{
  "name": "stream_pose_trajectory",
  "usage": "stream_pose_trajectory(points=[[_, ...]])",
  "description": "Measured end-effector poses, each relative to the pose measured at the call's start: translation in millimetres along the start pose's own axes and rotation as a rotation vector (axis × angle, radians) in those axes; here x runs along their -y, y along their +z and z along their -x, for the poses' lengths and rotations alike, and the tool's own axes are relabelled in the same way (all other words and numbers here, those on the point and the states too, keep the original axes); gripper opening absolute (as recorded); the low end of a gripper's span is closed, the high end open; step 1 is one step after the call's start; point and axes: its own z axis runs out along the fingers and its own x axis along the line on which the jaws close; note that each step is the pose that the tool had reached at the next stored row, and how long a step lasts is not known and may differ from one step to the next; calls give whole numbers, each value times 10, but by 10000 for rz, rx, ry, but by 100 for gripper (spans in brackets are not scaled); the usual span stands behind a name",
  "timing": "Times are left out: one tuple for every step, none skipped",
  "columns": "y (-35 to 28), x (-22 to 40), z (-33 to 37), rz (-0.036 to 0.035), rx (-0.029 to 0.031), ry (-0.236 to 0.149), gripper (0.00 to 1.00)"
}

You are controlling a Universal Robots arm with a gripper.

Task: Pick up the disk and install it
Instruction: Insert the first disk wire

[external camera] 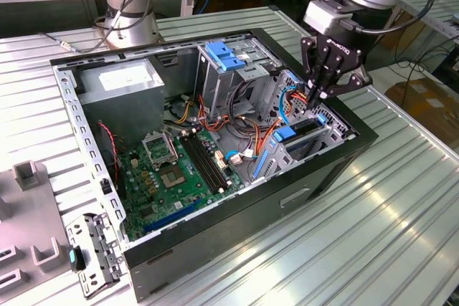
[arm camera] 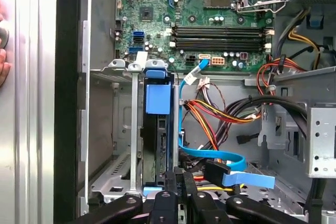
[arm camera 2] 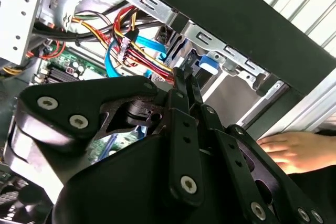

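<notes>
I have the gripper (external camera: 320,95) down inside the open computer case (external camera: 337,166), at about 2 o'clock from the motherboard (external camera: 176,177) in the exterior view. In both wrist views the fingertips (arm camera 2: 185,80) sit close together, most likely with something thin between them.

The disk (arm camera: 158,140) stands on edge in the drive cage (arm camera: 134,129), slotted between the metal walls; its blue rail tab (arm camera: 158,98) pokes up at the cage mouth in the first wrist view. In the exterior view the same blue rail (external camera: 285,134) lies at roughly 7 o'clock from the fingertips, close by. I judge the disk mostly seated and this a pushing-home stage, not a carrying one.

How I would do this step well:
- Push along the rails only. Any sideways load would cock the disk in the cage.
- Press on the disk's edge or rail, not on the cables.
- Mind the light-blue data cable (arm camera: 210,153) and the red-yellow power leads (arm camera: 220,116): they loop just beside the fingertips and could snag.
- Go slowly, and stop on firm resistance.

A person's hand (arm camera 2: 289,150) rests on the table near the case wall in the second wrist view. I keep the arm well away from it.
</notes>
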Motion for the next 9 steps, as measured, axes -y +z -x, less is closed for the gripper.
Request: stream_pose_trajectory(points=[[1, 0, 1, 5, 1, 104, 16], [2, 0, 2, 7, 2, 148, 16], [2, 0, 2, 8, 2, 151, 16], [1, 0, 2, 8, 1, 152, 16], [1, 0, 2, 8, 1, 154, 16], [1, 0, 2, 8, 10, 154, 16], [2, 0, 2, 12, 165, 153, 16], [1, 0, 0, 15, 378, 152, 16], [1, 0, -3, 18, 510, 152, 16]])
